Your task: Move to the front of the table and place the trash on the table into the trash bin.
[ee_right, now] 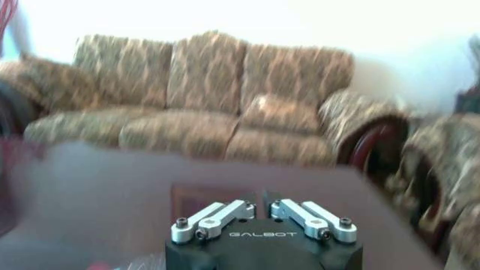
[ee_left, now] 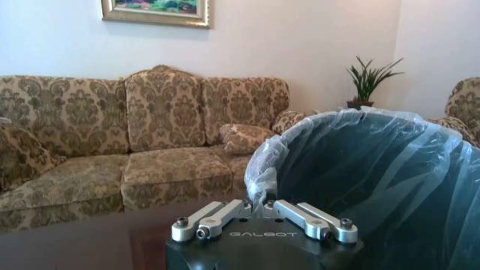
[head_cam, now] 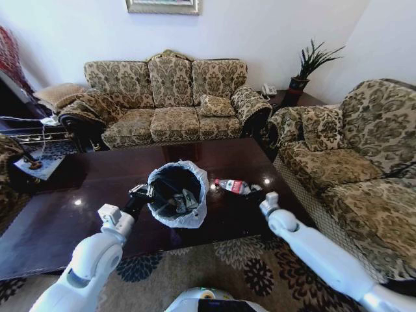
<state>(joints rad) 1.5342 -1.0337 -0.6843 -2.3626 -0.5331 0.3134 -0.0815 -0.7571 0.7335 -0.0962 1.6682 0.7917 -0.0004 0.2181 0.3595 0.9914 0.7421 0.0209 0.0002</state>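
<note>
The trash bin (head_cam: 163,173), black with a white bag over its rim, stands on the dark glossy table (head_cam: 97,188) near its front edge. Some trash (head_cam: 185,200) lies inside it. My left gripper (head_cam: 144,193) is at the bin's left rim; in the left wrist view my left gripper (ee_left: 262,203) is shut on the bag-covered rim of the trash bin (ee_left: 360,169). A clear bottle with a red label (head_cam: 232,186) lies on the table right of the bin. My right gripper (head_cam: 252,194) hovers just beside it, shut and holding nothing. The right wrist view shows my right gripper (ee_right: 262,198) over the table (ee_right: 98,191), the bottle (ee_right: 139,262) off to one side.
A patterned three-seat sofa (head_cam: 169,97) stands behind the table, and a second sofa (head_cam: 351,169) runs along its right side. A potted plant (head_cam: 305,68) sits on a corner side table. A floral rug (head_cam: 247,266) lies between me and the table.
</note>
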